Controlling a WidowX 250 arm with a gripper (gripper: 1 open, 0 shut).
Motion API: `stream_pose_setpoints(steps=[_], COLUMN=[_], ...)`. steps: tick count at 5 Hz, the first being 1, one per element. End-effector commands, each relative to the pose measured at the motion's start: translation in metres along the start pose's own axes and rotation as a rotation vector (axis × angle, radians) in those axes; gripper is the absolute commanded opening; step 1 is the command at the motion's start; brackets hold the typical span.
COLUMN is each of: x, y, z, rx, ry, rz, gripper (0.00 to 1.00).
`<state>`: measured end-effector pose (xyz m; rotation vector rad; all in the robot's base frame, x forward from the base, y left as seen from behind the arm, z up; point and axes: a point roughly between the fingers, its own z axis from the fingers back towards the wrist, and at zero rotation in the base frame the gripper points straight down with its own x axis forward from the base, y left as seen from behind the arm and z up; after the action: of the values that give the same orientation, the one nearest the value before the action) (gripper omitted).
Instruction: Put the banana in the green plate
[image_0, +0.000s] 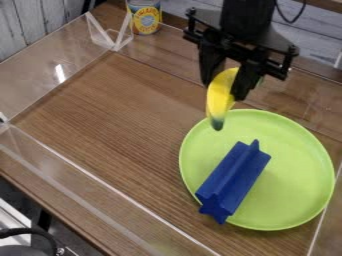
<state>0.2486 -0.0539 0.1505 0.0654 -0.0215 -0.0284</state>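
Gripper (235, 72) pointing down, jaws clamping the banana (221, 95) at its upper end. Banana hanging near vertical, long axis top-to-bottom, lower green tip pointing down over the far-left rim of the green plate (294, 150). Yellow, curved, smooth plastic. Blue block (234, 179) lying on plate.

My gripper (230, 78) is hanging the banana (221, 96) over the green plate's (297, 148) far-left rim, perhaps touching it; a block (233, 179) is lying on the plate.
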Motion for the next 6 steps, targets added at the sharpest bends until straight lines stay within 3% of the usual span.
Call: stream_pose_setpoints(steps=[1,3,4,6], x=[0.000,-0.006,-0.010,-0.025], y=[-0.001,-0.011,-0.023,-0.030], z=[0.010,0.010,0.008,0.013], rx=[-0.008,-0.006,-0.003,0.003], ry=[-0.049,-0.055,-0.058,-0.065], rz=[-0.002,0.025,0.032,0.031], gripper=[0.00,0.00,1.00,1.00])
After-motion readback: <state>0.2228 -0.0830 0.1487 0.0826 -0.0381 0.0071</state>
